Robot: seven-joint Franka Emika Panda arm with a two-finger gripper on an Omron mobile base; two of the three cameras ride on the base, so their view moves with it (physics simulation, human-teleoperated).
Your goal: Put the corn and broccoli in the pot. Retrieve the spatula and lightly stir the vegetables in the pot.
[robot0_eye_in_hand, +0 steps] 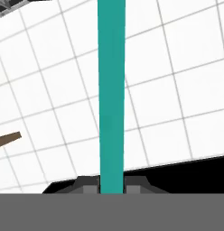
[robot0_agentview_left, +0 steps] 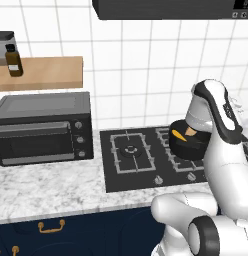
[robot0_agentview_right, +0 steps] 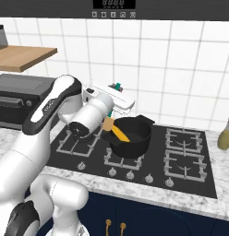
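One pot (robot0_agentview_right: 130,134) on the stove (robot0_agentview_right: 135,156), with one corn cob (robot0_agentview_right: 119,133) inside it; one spatula (robot0_eye_in_hand: 111,99). Five burners on the stove, five knobs along its front edge. Left of the stove: one toaster oven (robot0_agentview_left: 43,127), and above it one shelf (robot0_agentview_left: 41,72) carrying one brown bottle (robot0_agentview_left: 14,60); right of the stove, one yellowish bottle (robot0_agentview_right: 225,134).

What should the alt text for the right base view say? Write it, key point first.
The white arm holds the spatula with its yellowish blade at the near rim of the black pot, which sits on the stove with the corn inside. A toaster oven stands to the left, a yellowish bottle at the right edge.
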